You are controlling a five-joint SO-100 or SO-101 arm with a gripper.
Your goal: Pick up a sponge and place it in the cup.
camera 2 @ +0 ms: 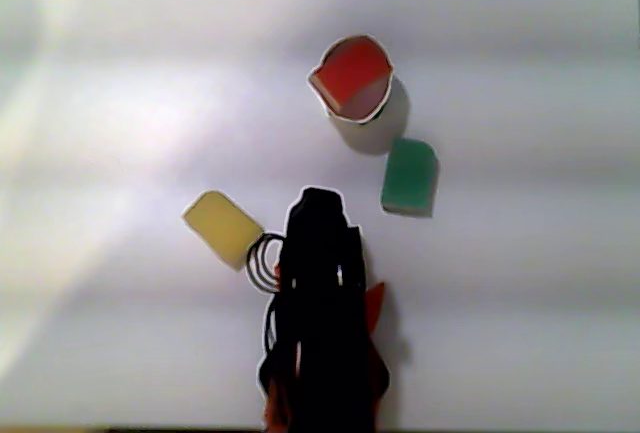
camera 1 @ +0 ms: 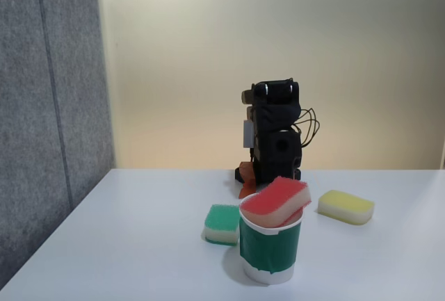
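White table (camera 1: 125, 245), cream wall behind, grey panel at left in the fixed view. The sponge (camera 1: 277, 200) is sitting tilted across the rim of the cup (camera 1: 270, 249), wedged, not fully inside. The arm (camera 1: 274, 134) is standing folded at the back; its pincer's state cannot be told. Risk: the sponge is perching high, so a nudge could be tipping it out.
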